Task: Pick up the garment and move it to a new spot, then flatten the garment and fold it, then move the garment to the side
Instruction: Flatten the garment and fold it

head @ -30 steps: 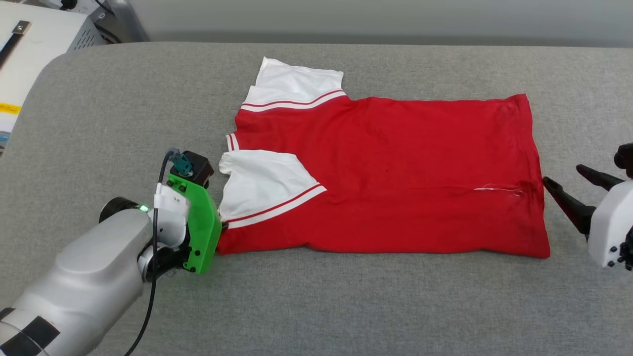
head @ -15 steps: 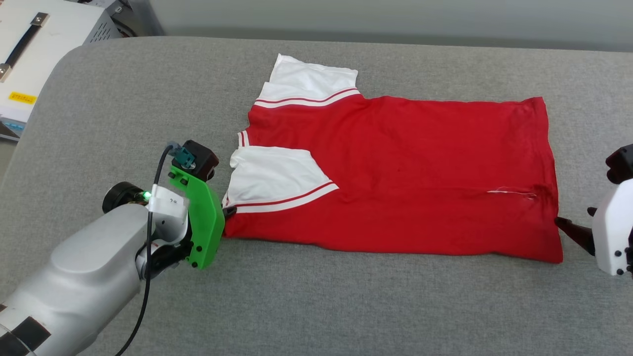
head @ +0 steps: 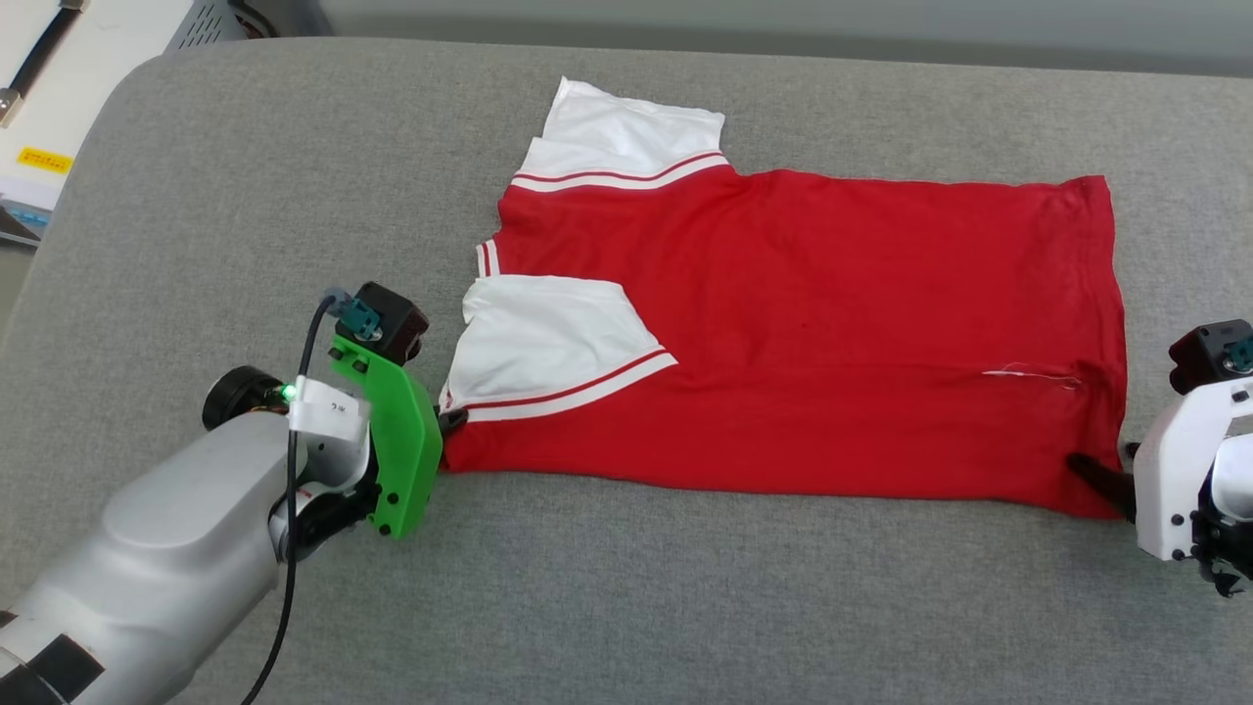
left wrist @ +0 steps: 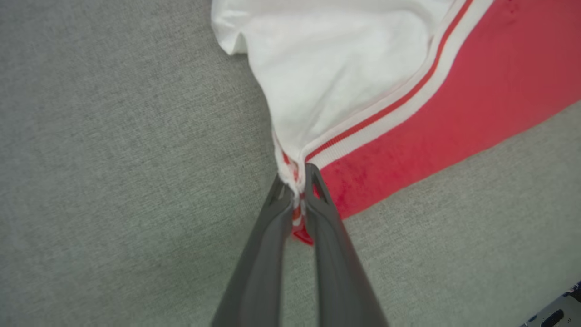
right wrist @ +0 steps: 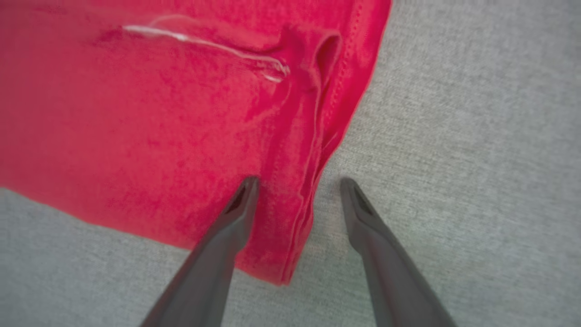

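A grey fabric-covered worktop (head: 685, 607) ran from side to side, with a white case (head: 39, 117) cut off at its far left. The garment (head: 832, 343) lay flat mid-worktop, plain red side up, near sleeve folded in. The left gripper (left wrist: 297, 179) was clamped on its near-left corner at the striped trim. The right gripper (right wrist: 299, 181) stood open astride the near-right hem corner; whether it touched the cloth was unclear.

A grey fabric-covered surface (head: 685, 607) carries the red garment (head: 832, 323), lying flat.
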Robot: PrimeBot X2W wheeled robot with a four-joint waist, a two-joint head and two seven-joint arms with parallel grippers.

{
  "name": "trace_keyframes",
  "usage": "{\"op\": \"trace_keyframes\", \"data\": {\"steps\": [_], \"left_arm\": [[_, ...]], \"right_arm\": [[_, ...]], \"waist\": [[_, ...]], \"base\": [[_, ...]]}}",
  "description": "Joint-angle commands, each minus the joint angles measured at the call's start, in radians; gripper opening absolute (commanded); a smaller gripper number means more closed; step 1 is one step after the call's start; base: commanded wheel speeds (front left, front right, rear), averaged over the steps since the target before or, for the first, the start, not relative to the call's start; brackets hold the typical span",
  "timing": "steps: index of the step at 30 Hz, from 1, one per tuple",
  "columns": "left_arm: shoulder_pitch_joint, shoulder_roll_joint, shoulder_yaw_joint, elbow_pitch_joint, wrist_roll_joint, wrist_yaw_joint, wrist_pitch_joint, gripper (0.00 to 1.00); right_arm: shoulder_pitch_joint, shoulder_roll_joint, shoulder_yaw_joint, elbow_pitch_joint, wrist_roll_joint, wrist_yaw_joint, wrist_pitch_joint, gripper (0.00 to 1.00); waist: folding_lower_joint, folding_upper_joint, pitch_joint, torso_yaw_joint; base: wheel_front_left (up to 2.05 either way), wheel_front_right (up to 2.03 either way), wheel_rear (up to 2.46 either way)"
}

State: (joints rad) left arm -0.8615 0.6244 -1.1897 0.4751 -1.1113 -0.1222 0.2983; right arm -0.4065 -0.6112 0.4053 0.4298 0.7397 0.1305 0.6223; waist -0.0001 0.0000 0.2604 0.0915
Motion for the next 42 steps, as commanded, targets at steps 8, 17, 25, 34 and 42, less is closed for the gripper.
{"op": "trace_keyframes", "data": {"steps": [8, 17, 25, 34, 42], "left_arm": [[0.048, 0.016, 0.005, 0.013, -0.032, 0.001, -0.023, 0.00], [0.088, 0.088, 0.001, -0.100, -0.042, 0.015, -0.016, 0.00], [0.202, 0.177, -0.024, -0.271, -0.050, 0.077, -0.017, 0.00], [0.242, 0.186, -0.033, -0.304, -0.034, 0.134, -0.032, 0.00], [0.275, 0.085, -0.029, -0.123, -0.070, 0.104, -0.075, 0.46]], "right_arm": [[0.032, -0.038, 0.049, -0.043, 0.057, 0.000, -0.104, 0.00], [0.168, -0.113, 0.000, -0.193, 0.104, 0.000, -0.145, 0.00], [0.359, -0.123, -0.116, -0.322, 0.094, 0.000, -0.148, 0.00], [0.423, -0.053, -0.208, -0.363, 0.060, 0.000, -0.087, 0.00], [0.393, 0.033, -0.194, -0.238, 0.014, 0.000, -0.127, 0.48]], "waist": [[0.0001, 0.0000, -0.076, -0.012], [0.0001, 0.0000, -0.144, -0.018], [0.0001, 0.0000, -0.166, -0.028], [0.0001, 0.0000, -0.118, -0.036], [0.0001, 0.0000, -0.100, -0.030]], "base": [[0.00, 0.00, 0.00], [0.00, 0.00, 0.00], [0.00, 0.00, 0.00], [0.00, 0.00, 0.00], [0.00, 0.00, 0.00]]}}
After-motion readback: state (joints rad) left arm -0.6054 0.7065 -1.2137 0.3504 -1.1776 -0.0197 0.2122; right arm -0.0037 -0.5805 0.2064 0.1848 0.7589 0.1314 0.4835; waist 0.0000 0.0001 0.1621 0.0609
